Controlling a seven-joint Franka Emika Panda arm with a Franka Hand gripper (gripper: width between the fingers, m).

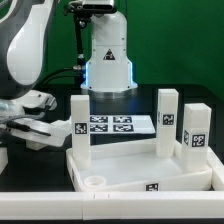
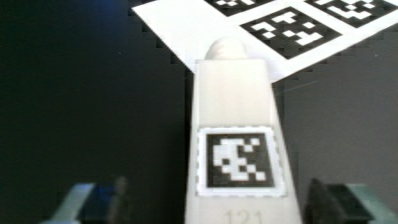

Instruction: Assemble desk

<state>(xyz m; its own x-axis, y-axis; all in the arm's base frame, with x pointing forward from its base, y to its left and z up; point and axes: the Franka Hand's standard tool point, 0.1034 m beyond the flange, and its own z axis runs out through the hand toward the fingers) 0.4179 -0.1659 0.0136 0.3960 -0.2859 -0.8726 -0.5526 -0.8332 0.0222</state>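
Setting: dark table (image 1: pixel 30 205) before a green backdrop, the robot's glossy white base (image 1: pixel 106 60) rising at the rear.

Desk panel: the wide white rimmed panel (image 1: pixel 130 172) lies flat in the foreground, a round corner socket (image 1: pixel 94 182) showing near its front on the exterior view's left; a small square tag sits on its front rim.

Legs: three blocky white legs stand upright at three of the panel's corners, one (image 1: pixel 79 124) toward the exterior view's left, two (image 1: pixel 167 121) (image 1: pixel 195 130) toward the right, each bearing a black-and-white tag.

Marker board: the thin white marker board (image 1: pixel 120 125) lies flat behind the panel, between the left leg and the right pair.

Gripper: the gripper (image 1: pixel 48 132) reaches in from the exterior view's left, close beside the left leg. In the wrist view its two fingers (image 2: pixel 93 200) flank another tagged leg (image 2: pixel 237 120), with dark gaps visible on both sides; jaws partly apart, not seen pressing the leg.

Wrist view: the leg's rounded tip points toward the marker board's (image 2: pixel 285 30) printed tags.
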